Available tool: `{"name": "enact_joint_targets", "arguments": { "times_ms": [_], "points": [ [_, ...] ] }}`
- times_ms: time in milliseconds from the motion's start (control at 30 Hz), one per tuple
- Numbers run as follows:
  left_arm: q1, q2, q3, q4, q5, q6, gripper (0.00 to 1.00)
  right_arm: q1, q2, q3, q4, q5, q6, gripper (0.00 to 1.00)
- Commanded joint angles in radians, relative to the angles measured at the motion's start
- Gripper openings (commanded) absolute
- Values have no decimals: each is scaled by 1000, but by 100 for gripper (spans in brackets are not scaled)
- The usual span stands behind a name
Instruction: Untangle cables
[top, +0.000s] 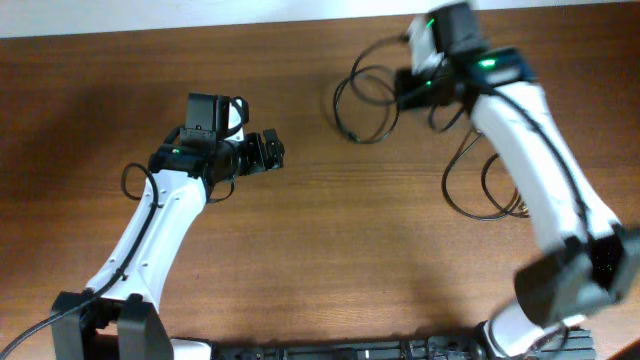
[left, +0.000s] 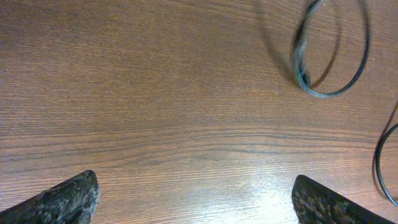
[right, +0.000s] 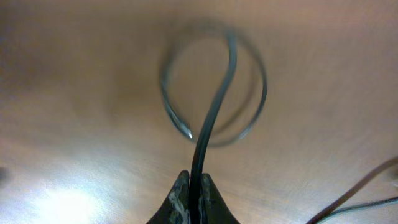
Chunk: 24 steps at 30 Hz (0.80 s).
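Thin black cables lie on the wooden table. One coil of loops (top: 365, 100) is at the upper middle; it also shows in the left wrist view (left: 329, 50) and the right wrist view (right: 214, 93). Another loose loop (top: 480, 185) lies to the right, by the right arm. My right gripper (top: 410, 88) (right: 196, 186) is shut on a strand of the coiled cable, which runs out from its fingertips to the loops. My left gripper (top: 268, 152) (left: 196, 196) is open and empty, left of the coil, over bare wood.
The table's far edge (top: 200, 25) runs along the top, with white beyond it. The arm bases and a black bar (top: 330, 350) stand at the near edge. A thicker wire loops at the left arm (top: 130, 180).
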<state>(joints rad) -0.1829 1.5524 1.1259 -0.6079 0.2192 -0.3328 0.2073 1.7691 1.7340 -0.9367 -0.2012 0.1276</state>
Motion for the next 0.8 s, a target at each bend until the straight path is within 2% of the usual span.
{"name": "enact_joint_targets", "arguments": {
  "times_ms": [0,100,133,167,200,233,267,300,367,400,433,467,567,633,700,767],
  "points": [
    [2,3,1,0,-7,12,100,-64,-132,216,-77,-5,-6,4],
    [2,3,1,1,-7,12,100,-119,-250,258,-79,23,-51,4],
    [2,3,1,0,-6,12,99,-133,-269,258,-85,2,-28,4],
    [2,3,1,0,-6,12,100,-136,-273,258,-89,-120,-82,4],
    [2,3,1,1,-6,12,100,-136,-272,258,-124,-157,-138,4],
    [2,3,1,0,-6,12,100,-136,-268,258,-154,-117,-149,4],
    [2,3,1,0,-6,12,100,-136,-252,257,-192,35,-98,4],
    [2,3,1,0,-6,12,100,-136,-238,257,-216,-10,-87,4],
    [2,3,1,1,5,12,100,-136,-235,257,-320,-502,-483,4],
    [2,3,1,6,36,12,99,-136,-235,257,-308,-430,-438,4],
    [2,3,1,44,151,13,99,-134,-235,257,-314,-420,-320,4],
    [2,3,1,116,278,13,99,-121,-237,258,-357,-613,-465,4],
    [1,3,1,311,511,12,99,-108,-237,257,-343,-652,-463,4],
    [-6,3,1,352,555,11,100,-108,-237,258,-343,-653,-459,4],
    [-24,3,1,353,532,12,84,-108,-237,257,-351,-653,-460,4],
    [-31,3,1,353,505,12,17,-110,-237,257,-351,-609,-459,4]
  ]
}}
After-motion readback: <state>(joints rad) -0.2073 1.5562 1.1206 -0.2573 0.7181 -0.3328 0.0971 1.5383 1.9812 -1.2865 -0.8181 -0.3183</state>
